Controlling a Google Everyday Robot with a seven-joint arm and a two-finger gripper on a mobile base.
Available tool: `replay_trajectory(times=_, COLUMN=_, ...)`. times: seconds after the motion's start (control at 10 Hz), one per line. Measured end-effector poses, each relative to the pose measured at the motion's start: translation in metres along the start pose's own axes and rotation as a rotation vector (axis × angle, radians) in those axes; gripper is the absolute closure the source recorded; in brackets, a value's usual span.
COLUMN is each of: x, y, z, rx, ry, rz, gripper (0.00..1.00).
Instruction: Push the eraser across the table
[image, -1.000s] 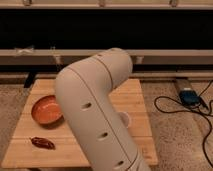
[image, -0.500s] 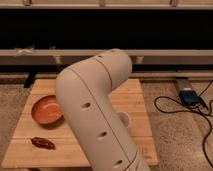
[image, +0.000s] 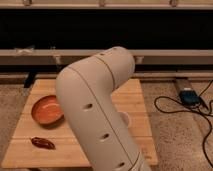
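Note:
My big white arm (image: 97, 107) fills the middle of the camera view and covers much of the table (image: 135, 92), a low one with a light wooden plank top. The eraser is hidden or out of view. My gripper does not show in this view; only the arm's elbow and forearm do. An orange bowl (image: 47, 110) sits on the table's left side. A lumpy reddish-brown elongated object (image: 43, 143) lies near the front left edge.
A small white round thing (image: 125, 119) peeks out just right of the arm. On the floor at the right lie a blue device (image: 189, 96) and black cables (image: 175, 110). A long dark shelf front (image: 106, 30) runs behind the table.

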Motion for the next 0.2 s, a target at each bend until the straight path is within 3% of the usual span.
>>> replay_trajectory(times=0.2, x=-0.0004, y=-0.0017, z=-0.0021, rx=0.002, ry=-0.004, rz=0.001, gripper=0.99)
